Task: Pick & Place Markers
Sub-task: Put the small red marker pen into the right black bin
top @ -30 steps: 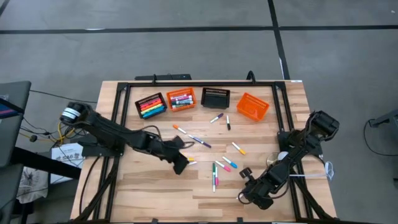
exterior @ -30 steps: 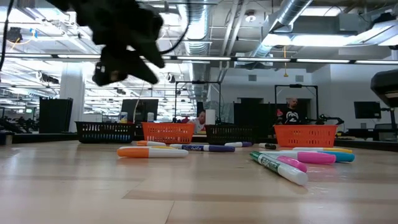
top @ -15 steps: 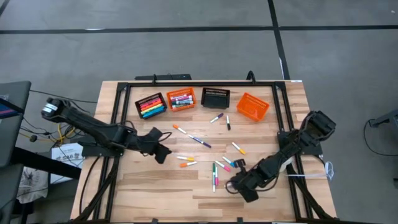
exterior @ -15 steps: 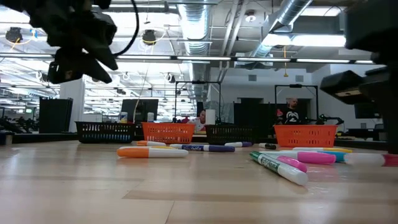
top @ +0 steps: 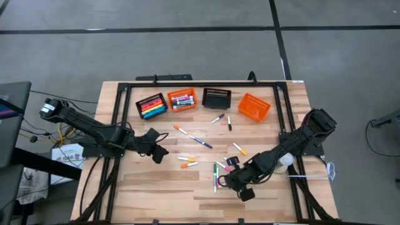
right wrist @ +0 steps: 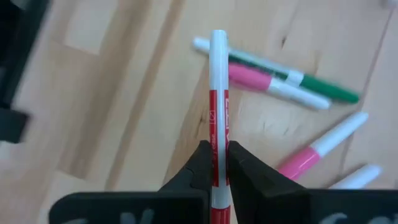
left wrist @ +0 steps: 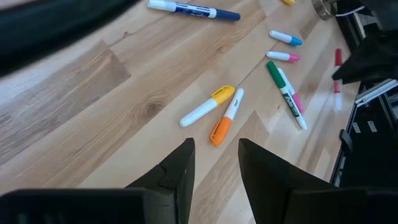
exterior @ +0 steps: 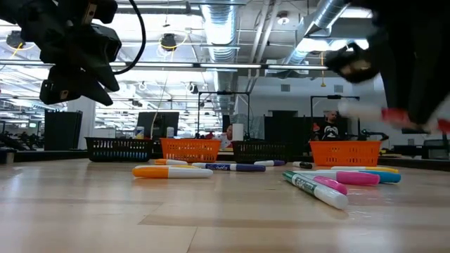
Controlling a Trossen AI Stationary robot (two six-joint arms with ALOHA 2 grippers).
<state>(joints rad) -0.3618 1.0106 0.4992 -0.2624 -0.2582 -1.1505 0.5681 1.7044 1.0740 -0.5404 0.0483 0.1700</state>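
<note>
I have the right gripper (right wrist: pixel 216 163) with its jaws clamped on a red-and-white marker (right wrist: pixel 217 93), lifted off the bench (top: pixel 150 187); below and ahead of those jaws lie a green marker (right wrist: pixel 311 87) and pink markers (right wrist: pixel 308 155). The left gripper (left wrist: pixel 214 163) hangs with its jaws a narrow gap apart and nothing between them; just ahead of them rest a yellow-capped marker (left wrist: pixel 205 107) and an orange-capped marker (left wrist: pixel 225 117), touching at one end, with a blue marker (left wrist: pixel 193 9) farther off. I judge the job partly done: far beyond both jaws, two of the four baskets, a black basket (top: pixel 151 105) and an orange basket (top: pixel 181 99), already carry markers, while another black basket (top: pixel 216 97) and a tilted orange basket (top: pixel 253 107) look empty, and roughly a dozen markers lie loose on the bench. Against a second ago, my left arm has drawn back from the yellow and orange pair toward its own side, and my right arm has swung inward over the green and pink cluster.
</note>
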